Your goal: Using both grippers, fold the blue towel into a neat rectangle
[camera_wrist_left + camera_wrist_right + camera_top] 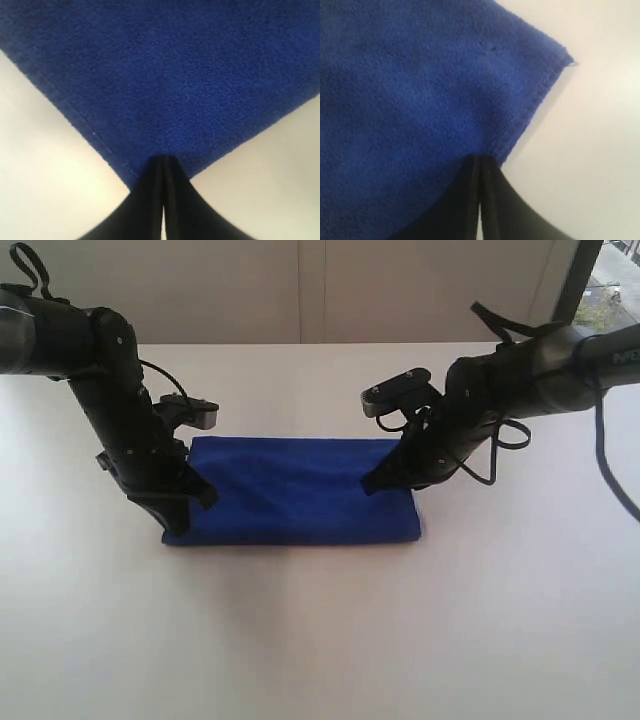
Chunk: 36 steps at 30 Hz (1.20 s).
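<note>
I see blue towel [290,495] folded flat; left gripper [182,518] at its 8 o'clock corner, right gripper [371,484] near 3 o'clock, both pressed together.

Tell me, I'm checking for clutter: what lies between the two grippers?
Only the blue towel, flat on the table, spans left gripper to right gripper in the exterior view.
</note>
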Motion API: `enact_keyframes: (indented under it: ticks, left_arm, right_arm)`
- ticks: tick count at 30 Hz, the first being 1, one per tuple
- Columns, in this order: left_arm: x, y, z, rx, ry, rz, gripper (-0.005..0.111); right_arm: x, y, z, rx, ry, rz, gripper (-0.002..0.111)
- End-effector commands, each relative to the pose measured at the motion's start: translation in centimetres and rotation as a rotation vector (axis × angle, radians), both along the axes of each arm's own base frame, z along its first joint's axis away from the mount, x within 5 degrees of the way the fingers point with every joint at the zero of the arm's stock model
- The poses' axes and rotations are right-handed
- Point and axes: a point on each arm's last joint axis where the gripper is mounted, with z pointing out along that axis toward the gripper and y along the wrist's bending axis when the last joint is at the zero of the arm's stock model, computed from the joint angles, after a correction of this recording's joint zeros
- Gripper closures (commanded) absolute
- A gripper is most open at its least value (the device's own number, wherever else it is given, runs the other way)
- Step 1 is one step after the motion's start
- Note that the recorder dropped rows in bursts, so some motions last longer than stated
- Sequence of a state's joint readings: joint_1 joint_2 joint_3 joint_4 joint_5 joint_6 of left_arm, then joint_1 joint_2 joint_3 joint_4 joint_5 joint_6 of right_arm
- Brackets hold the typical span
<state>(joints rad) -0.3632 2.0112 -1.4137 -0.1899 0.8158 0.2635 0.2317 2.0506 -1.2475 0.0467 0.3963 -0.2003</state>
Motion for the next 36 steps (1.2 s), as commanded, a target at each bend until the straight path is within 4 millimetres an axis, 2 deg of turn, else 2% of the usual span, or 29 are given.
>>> enact_keyframes:
  ticks: [1,16,20,29,36]
  left_arm:
    - [-0.5,0.2,0.2,0.001,0.044,0.003,0.107]
    - [-0.4,0.1,0.2,-0.003,0.028,0.003,0.107]
    - [-0.2,0.1,0.8,-0.013,-0.003,-0.021,0.107]
    - [-0.3,0.5,5.5,-0.042,-0.177,0.029,0.107]
    - [-1.8,1.8,9.4,0.013,-0.237,0.082,0.107]
  right_arm:
    - [-0.1,-0.2,-1.6,-0.006,0.044,-0.011,0.108]
    - [0.0,-0.2,-1.4,-0.004,0.033,-0.012,0.108]
    - [-0.1,-0.2,0.0,0.002,0.01,-0.011,0.108]
    - [-0.9,-0.4,5.2,0.031,-0.061,-0.028,0.108]
    - [-2.1,-0.9,8.4,0.055,-0.078,-0.062,0.108]
